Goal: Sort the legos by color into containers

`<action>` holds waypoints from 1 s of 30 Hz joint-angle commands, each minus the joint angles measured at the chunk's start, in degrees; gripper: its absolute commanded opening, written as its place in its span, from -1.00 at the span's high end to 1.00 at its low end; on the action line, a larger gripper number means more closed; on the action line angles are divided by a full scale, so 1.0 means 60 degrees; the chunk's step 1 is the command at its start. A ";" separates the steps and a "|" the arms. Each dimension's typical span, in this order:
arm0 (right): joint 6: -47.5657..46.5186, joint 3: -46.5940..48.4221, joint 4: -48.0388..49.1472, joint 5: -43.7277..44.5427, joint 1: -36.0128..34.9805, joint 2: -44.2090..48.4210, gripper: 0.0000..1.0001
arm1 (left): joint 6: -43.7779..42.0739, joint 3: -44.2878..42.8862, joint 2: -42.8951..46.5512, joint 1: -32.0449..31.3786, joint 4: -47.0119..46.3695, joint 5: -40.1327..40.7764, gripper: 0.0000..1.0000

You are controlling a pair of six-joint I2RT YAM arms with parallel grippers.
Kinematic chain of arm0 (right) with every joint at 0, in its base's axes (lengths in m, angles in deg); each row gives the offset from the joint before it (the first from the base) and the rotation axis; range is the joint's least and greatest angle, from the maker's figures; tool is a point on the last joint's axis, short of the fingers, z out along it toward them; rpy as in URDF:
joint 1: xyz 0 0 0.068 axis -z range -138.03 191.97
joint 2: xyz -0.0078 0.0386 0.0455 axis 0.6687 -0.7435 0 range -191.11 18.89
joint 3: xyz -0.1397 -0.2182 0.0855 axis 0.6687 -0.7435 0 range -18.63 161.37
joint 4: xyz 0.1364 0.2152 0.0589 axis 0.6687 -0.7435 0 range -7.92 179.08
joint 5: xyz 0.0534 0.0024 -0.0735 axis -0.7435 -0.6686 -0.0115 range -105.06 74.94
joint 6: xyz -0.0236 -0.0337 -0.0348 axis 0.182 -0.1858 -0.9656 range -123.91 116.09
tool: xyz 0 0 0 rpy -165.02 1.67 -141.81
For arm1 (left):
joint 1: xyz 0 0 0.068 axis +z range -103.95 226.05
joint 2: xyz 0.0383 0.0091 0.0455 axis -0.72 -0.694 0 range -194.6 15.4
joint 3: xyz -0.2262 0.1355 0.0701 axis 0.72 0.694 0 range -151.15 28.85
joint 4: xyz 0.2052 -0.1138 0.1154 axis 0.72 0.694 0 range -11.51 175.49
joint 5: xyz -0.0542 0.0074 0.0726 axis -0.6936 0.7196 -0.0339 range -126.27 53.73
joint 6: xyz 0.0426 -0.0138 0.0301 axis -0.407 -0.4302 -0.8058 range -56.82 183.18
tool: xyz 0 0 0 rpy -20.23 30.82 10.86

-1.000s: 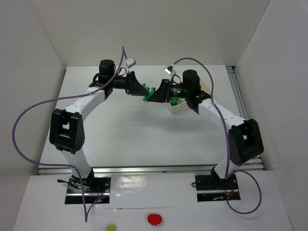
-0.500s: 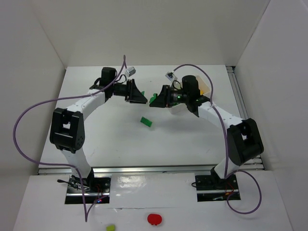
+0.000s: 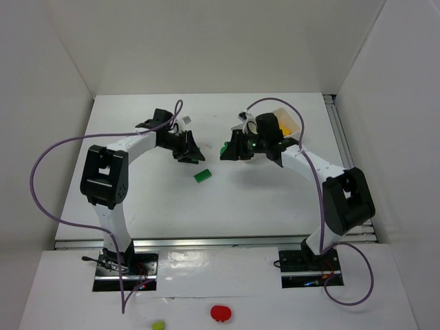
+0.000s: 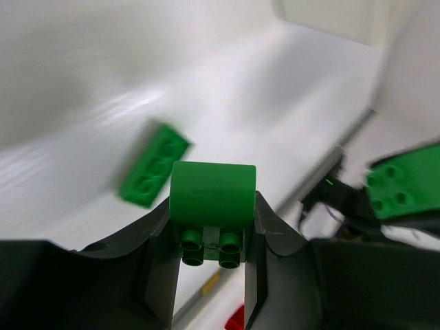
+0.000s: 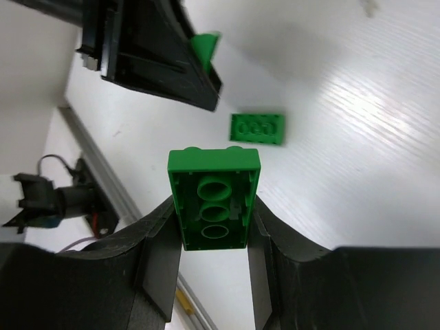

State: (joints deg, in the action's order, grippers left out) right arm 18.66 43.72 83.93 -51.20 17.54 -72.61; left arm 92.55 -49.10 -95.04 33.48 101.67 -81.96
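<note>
My left gripper (image 3: 190,149) is shut on a dark green rounded lego (image 4: 213,192), held above the table. My right gripper (image 3: 225,150) is shut on a dark green flat lego (image 5: 214,199), its hollow underside towards the wrist camera; this lego also shows in the left wrist view (image 4: 402,190). The two grippers face each other with a gap between them. A third dark green lego (image 3: 202,176) lies loose on the table below that gap (image 4: 152,165) (image 5: 257,128). The white tray (image 3: 280,110) stands behind the right wrist, with orange-yellow pieces (image 3: 287,124) in it, partly hidden.
White walls close in the table at the left, back and right. A metal rail (image 3: 206,242) runs along the front edge. A red round thing (image 3: 219,313) and a lime blob (image 3: 158,325) lie on the front ledge. Purple cables arch over both arms.
The grippers were joined at the green legos a second ago and have pulled apart and dropped lower. A green lego fell onto the table and lies between them.
</note>
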 commanded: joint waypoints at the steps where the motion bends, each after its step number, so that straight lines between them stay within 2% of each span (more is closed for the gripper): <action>1: -0.0568 0.0449 -0.0957 0.1507 -0.0104 0.0235 0.97 | -0.0572 -0.0644 0.0095 -0.0246 0.1627 0.3345 1.00; 2: -0.0684 0.0550 -0.1118 0.1744 -0.0104 0.0236 0.97 | -0.0573 -0.0921 0.0095 -0.0566 0.1891 0.4875 1.00; 5: -0.0918 0.0843 -0.1719 0.2565 -0.0206 -0.0012 0.97 | -0.0748 -0.1435 -0.0372 -0.1037 0.2771 0.6746 1.00; 9: -0.1007 0.1092 -0.2042 0.3049 -0.0499 -0.0130 0.95 | -0.0647 -0.2532 -0.1441 -0.1476 0.3767 0.7731 0.79; 10: -0.1007 0.1093 -0.2043 0.3050 -0.0499 -0.0130 0.95 | -0.0646 -0.2666 -0.1777 -0.1478 0.3899 0.7849 0.59; 13: -0.1007 0.1006 -0.2043 0.3050 -0.0499 -0.0014 0.95 | -0.0762 -0.2770 -0.1868 -0.1595 0.3858 0.7251 0.28; 14: -0.1007 0.1005 -0.2043 0.3137 -0.0499 -0.0013 0.95 | -0.0763 -0.2770 -0.1767 -0.1595 0.3857 0.7017 -0.07; 17: -0.1007 0.1005 -0.2043 0.3138 -0.0499 0.0074 0.95 | -0.0851 -0.2857 -0.1489 -0.1595 0.3856 0.6928 -0.51; 23: -0.1183 0.0815 -0.1925 0.2422 -0.0499 0.0396 0.95 | -0.1260 -0.3574 -0.0449 -0.1420 0.4149 0.6343 -0.54; 26: -0.1285 0.0728 -0.1706 0.2070 -0.0499 0.0587 0.95 | -0.1612 -0.3575 0.0283 -0.1287 0.3873 0.4779 -0.51; 27: -0.1286 0.0727 -0.1590 0.1778 -0.0499 0.0588 0.95 | -0.1613 -0.3459 0.0459 -0.1055 0.3465 0.3700 -0.51; 30: -0.1286 0.0727 -0.1398 0.1557 -0.0499 0.0778 0.95 | -0.1599 -0.2931 0.0754 -0.0835 0.2891 0.2928 -0.54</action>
State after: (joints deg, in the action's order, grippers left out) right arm 12.13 47.67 72.22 -38.53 14.83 -71.24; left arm 84.33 -67.44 -93.77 26.87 122.52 -54.88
